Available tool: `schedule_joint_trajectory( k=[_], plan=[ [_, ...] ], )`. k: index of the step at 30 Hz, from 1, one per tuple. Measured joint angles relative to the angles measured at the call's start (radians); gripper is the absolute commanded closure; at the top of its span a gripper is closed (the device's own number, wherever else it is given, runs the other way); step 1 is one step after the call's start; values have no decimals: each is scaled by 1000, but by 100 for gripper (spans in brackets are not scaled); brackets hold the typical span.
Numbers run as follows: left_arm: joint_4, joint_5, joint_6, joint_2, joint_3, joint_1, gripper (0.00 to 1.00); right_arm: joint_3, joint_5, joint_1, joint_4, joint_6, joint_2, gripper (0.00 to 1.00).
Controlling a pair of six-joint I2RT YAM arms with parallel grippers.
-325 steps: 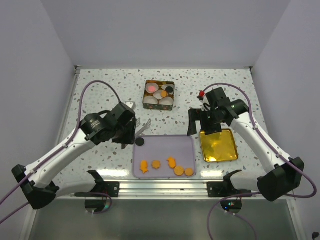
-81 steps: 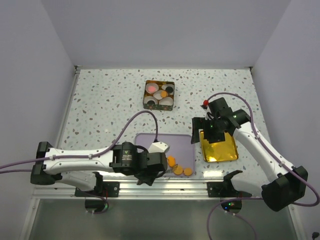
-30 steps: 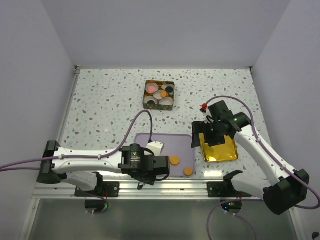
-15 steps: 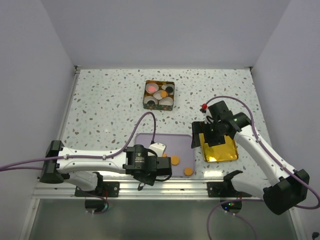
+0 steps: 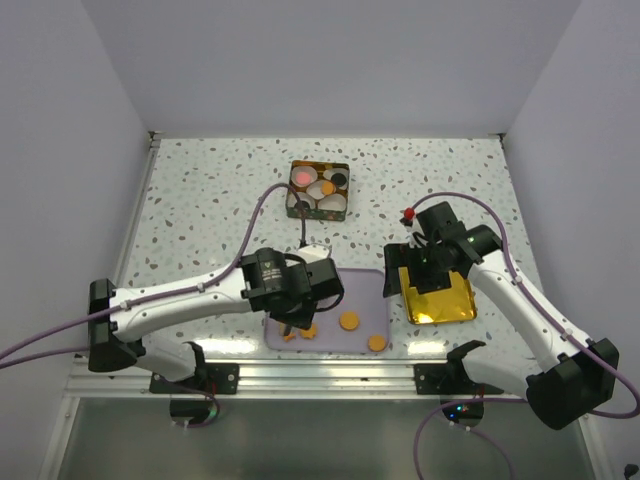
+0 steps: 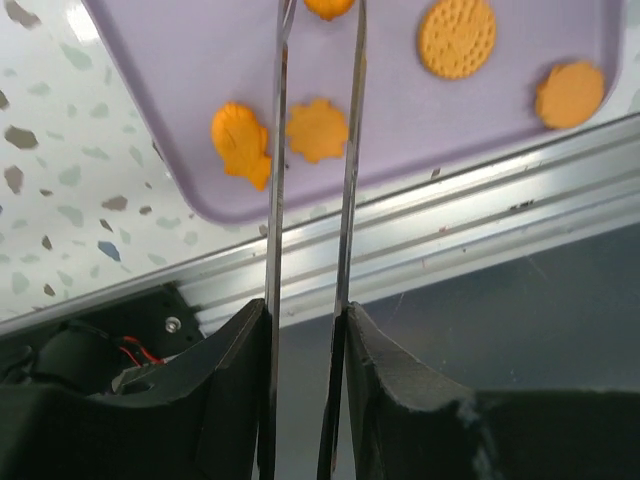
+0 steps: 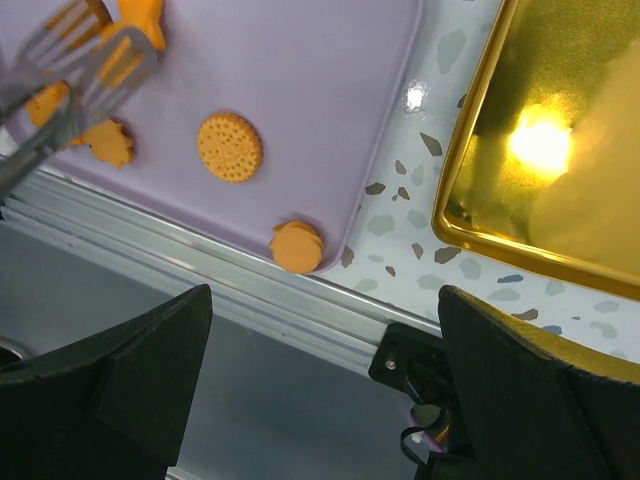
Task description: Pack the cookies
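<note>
Orange cookies lie on the purple tray (image 5: 330, 285): a fish (image 6: 240, 143), a star (image 6: 317, 129) and two rounds (image 6: 456, 37) (image 6: 569, 93). My left gripper (image 6: 305, 310) is shut on metal tongs (image 6: 350, 150) above the tray's near left part (image 5: 303, 312). Another orange cookie (image 6: 328, 6) shows between the tong tips at the frame's top edge; I cannot tell if it is gripped. The right wrist view shows the slotted tong tips (image 7: 90, 50) over it. My right gripper (image 7: 320, 400) is wide open and empty, hovering between the tray and the gold lid (image 5: 412, 268).
A gold box (image 5: 343, 204) at the back centre holds white paper cups with a pink, a black and an orange cookie. The shiny gold lid (image 5: 436, 293) lies right of the tray. An aluminium rail (image 5: 330, 372) runs along the table's near edge.
My left arm has swung from the near rail back over the tray's left part, carrying the tongs. The fish and star cookies now show. The right arm has stayed still.
</note>
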Motion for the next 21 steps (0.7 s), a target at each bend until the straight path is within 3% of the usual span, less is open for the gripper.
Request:
schedule_joint_trajectory(
  k=[12,21],
  plan=[
    [10,-38,338,98,277,365,61,6,27,0,-55,12,-74,1],
    [62,-25,509,252,480,503,61,34,63,0,-121,27,-126,1]
  ],
)
